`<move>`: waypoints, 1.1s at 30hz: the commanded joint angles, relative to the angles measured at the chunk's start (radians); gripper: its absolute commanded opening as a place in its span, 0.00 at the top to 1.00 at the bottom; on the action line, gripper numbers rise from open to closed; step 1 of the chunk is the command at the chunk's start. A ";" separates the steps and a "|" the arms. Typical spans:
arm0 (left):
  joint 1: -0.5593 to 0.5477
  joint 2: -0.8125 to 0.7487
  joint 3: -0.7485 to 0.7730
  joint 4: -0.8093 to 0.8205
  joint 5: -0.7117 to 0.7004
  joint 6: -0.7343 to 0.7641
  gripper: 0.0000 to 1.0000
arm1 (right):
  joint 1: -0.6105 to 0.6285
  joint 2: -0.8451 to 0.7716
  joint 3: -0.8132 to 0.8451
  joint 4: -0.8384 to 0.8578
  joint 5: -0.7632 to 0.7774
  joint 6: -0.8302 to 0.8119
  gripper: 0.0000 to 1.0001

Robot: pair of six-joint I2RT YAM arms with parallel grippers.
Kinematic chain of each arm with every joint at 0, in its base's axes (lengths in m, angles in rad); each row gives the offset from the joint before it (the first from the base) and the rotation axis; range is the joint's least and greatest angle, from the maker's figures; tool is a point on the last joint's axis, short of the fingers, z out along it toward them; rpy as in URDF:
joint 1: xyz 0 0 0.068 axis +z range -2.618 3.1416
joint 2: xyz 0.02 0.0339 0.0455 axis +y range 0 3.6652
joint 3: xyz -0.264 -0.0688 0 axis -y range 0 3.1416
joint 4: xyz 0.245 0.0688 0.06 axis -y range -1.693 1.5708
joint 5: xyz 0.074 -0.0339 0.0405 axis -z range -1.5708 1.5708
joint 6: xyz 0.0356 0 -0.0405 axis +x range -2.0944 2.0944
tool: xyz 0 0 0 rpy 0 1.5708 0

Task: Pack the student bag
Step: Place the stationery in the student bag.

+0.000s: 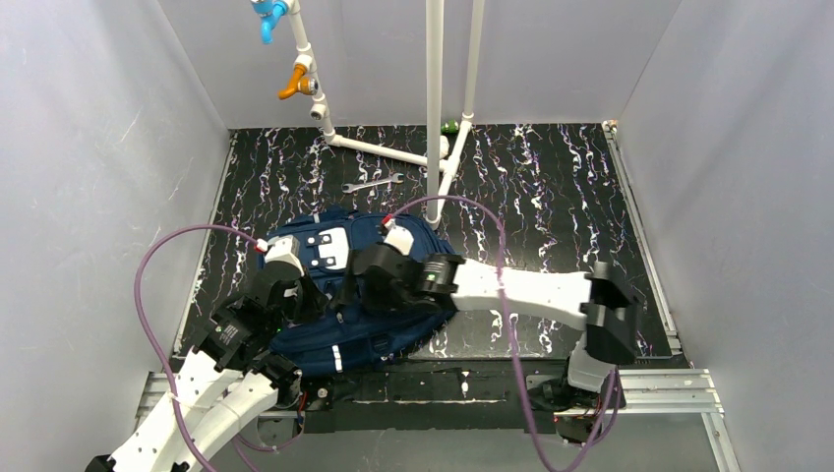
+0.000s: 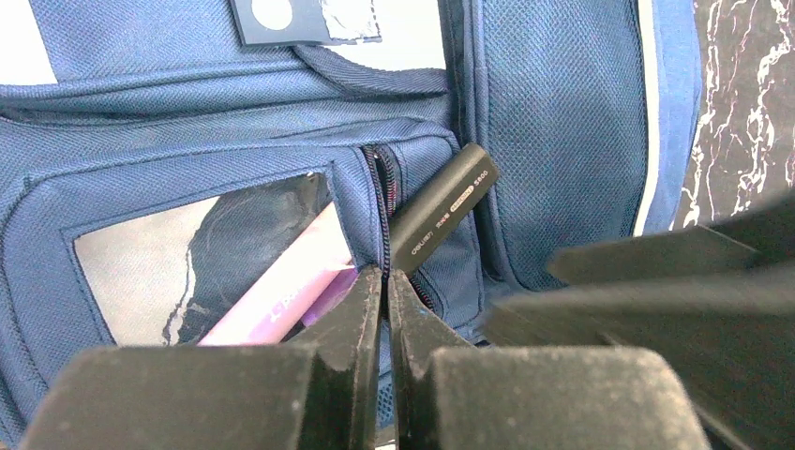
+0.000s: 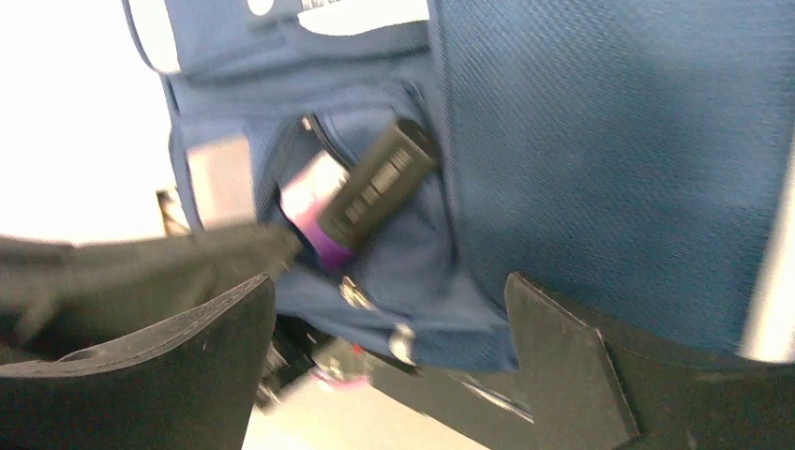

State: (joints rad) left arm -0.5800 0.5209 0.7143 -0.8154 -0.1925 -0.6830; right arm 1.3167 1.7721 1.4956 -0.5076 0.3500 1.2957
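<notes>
Hold firm with the left pincer (image 2: 384, 281), clenched on the zip edge of the pocket (image 2: 422, 159), to keep the mouth open. Just beyond, mind the black marker (image 2: 441, 211): sits only half inside, tilted, beside a pink item (image 2: 281, 291). Push it deeper along its own length, not sideways, or risk catching the zip. Use for this the right pincer (image 3: 389, 286), released and wide, grasping nothing. Farther out, note the bag (image 1: 374, 344) lying flat on the counter (image 1: 551, 197), near the arm bases; avoid dragging it while pushing.
</notes>
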 commanded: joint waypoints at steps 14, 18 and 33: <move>0.000 0.035 0.043 0.040 0.018 -0.036 1.00 | -0.249 -0.078 -0.102 0.278 -0.568 -0.780 0.56; 0.000 0.037 0.047 0.035 0.023 -0.040 1.00 | -0.267 0.000 -0.091 0.342 -0.669 -0.777 0.64; 0.000 0.045 0.056 0.028 0.032 -0.037 1.00 | -0.262 0.079 -0.138 0.561 -0.774 -0.662 0.77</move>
State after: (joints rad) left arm -0.5797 0.5606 0.7216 -0.8234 -0.1822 -0.7139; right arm 1.0477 1.8355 1.3628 -0.0429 -0.3676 0.6029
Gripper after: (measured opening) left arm 0.018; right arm 0.241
